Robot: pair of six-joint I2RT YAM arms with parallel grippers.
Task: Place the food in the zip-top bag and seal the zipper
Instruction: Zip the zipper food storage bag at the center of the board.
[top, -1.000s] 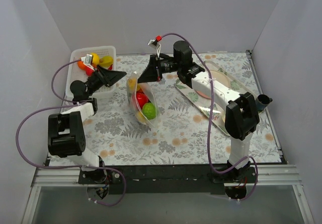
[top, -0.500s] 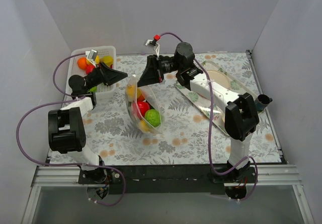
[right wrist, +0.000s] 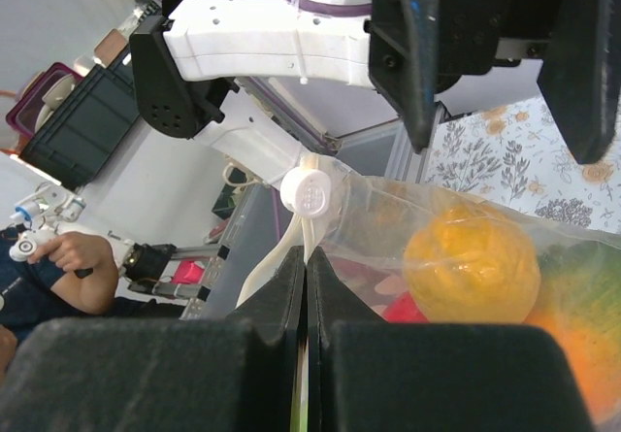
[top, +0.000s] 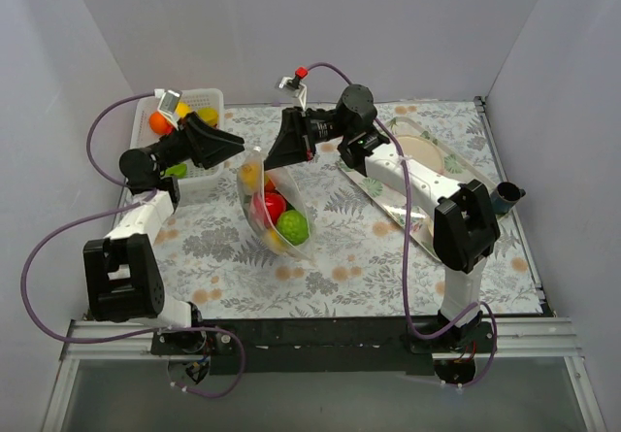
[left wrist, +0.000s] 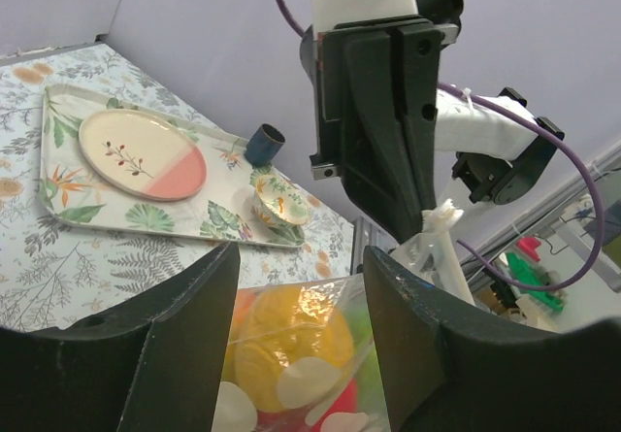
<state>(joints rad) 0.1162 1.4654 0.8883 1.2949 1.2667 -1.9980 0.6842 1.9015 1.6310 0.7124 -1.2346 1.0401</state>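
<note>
Left arm (top: 144,216) has swung outward, left fingers (left wrist: 165,354) spread; right fingers (right wrist: 254,374) pinch the fruit-bulging zip-top bag (top: 275,220).

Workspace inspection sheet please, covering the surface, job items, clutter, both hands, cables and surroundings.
Surface: table with a floral cover lying flat.
Job's things: zip-top bag held up by its top edge, with yellow, red and green fruit inside; more food in the white basket.
Clutter: tray with plate; dark cup beside the tray.
Hands: right hand shut on the bag's top edge; left hand open, the bag just beyond its fingertips, not touched.
Cables: purple cables loop off both arms; none on the bag.
Surroundings: plain walls on three sides; a person beyond the table in the right wrist view.
</note>
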